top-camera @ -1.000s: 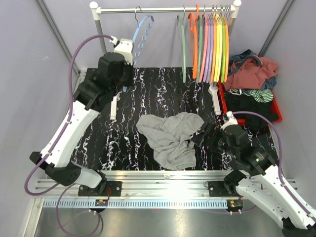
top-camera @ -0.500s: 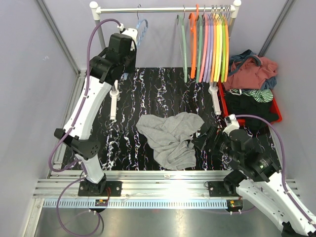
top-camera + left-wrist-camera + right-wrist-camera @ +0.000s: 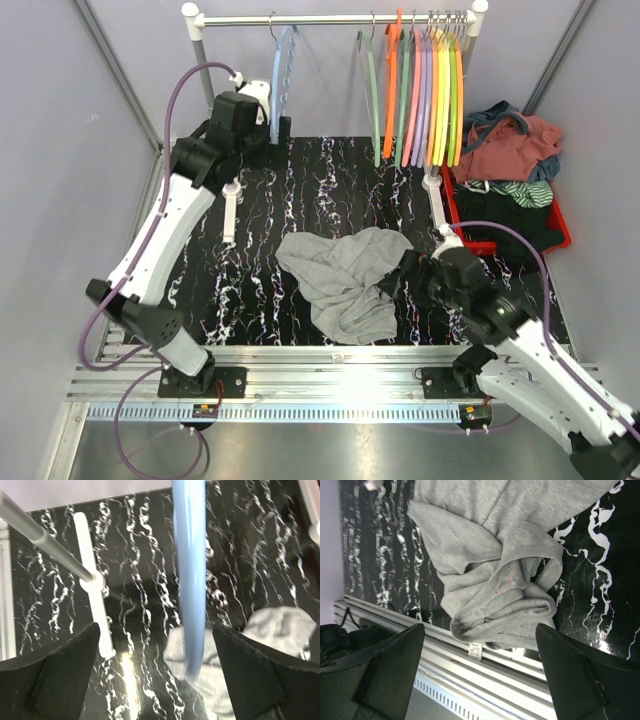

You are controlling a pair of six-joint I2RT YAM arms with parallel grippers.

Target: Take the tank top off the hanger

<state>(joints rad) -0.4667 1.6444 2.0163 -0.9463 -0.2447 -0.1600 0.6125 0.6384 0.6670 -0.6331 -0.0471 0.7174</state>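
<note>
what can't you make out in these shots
- Left wrist view: the blue hanger is blurred, its hook cut off by the top edge.
- Right wrist view: the print inside the tank top is too small to read.
- Top view: the red bin is mostly buried under piled clothes.

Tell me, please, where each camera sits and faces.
Top external: above and behind the bases, looking down on the table, rack and grey tank top; both arms show.
Left wrist: high by the rack, looking down past the blue hanger; the open left claw frames it.
Right wrist: low, facing the tank top and near rail; the open right claw frames it.
Shared: all three show the tank top.
</note>
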